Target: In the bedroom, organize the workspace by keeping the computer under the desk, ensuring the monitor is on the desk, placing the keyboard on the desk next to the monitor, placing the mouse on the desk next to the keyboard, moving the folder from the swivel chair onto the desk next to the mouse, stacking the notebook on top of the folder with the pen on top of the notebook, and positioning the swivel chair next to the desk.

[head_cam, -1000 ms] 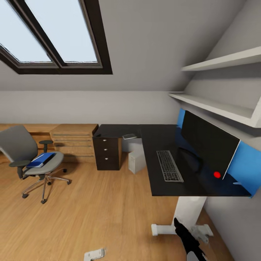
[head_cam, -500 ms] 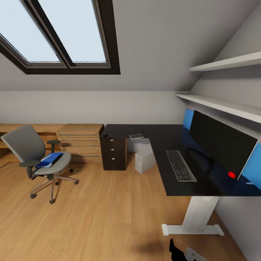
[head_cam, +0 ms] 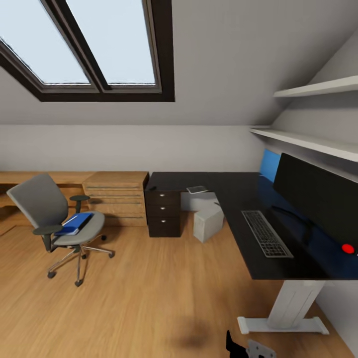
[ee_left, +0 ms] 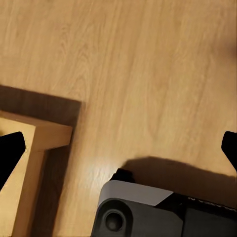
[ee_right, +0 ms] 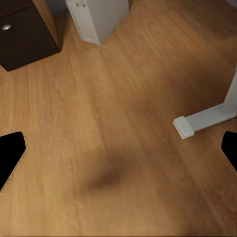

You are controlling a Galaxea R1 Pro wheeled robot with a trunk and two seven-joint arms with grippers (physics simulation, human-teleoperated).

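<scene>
I count one desk (head_cam: pixel 233 191), L-shaped with a glossy black top, a white leg (head_cam: pixel 293 308) and a dark drawer unit (head_cam: pixel 165 213) carrying three round knobs; I take that desk as my landmark. On its top stand one monitor (head_cam: pixel 318 196), a wide thin black screen with a red dot at a lower corner, and one slim dark keyboard (head_cam: pixel 266 232) lying flat just in front of the screen; further back on the top, near the inner corner, lies one thin flat pale grey notebook (head_cam: pixel 197 189). Under the desk, beside the drawer unit, sits one computer (head_cam: pixel 208 222), a pale boxy tower; in the right wrist view I see its narrow face (ee_right: pixel 96 17) next to the drawer unit. Well apart from the desk, out on the light wood plank floor (head_cam: pixel 149 298), stands one swivel chair (head_cam: pixel 57 223), grey upholstered on a chrome star base, with one bright blue folder (head_cam: pixel 74 223) flat on its seat. Beyond the drawer unit sits one light oak chest of drawers (head_cam: pixel 117 198); two white shelves (head_cam: pixel 308 141) hang above the desk, under a two-paned skylight (head_cam: pixel 94 44).

My right gripper (ee_right: pixel 118 150) points down at bare floor near the desk's white foot, fingertips (ee_right: pixel 11 153) spread wide, nothing between them; my left gripper (ee_left: pixel 118 150) hangs likewise over the planks, fingers parted and empty.
</scene>
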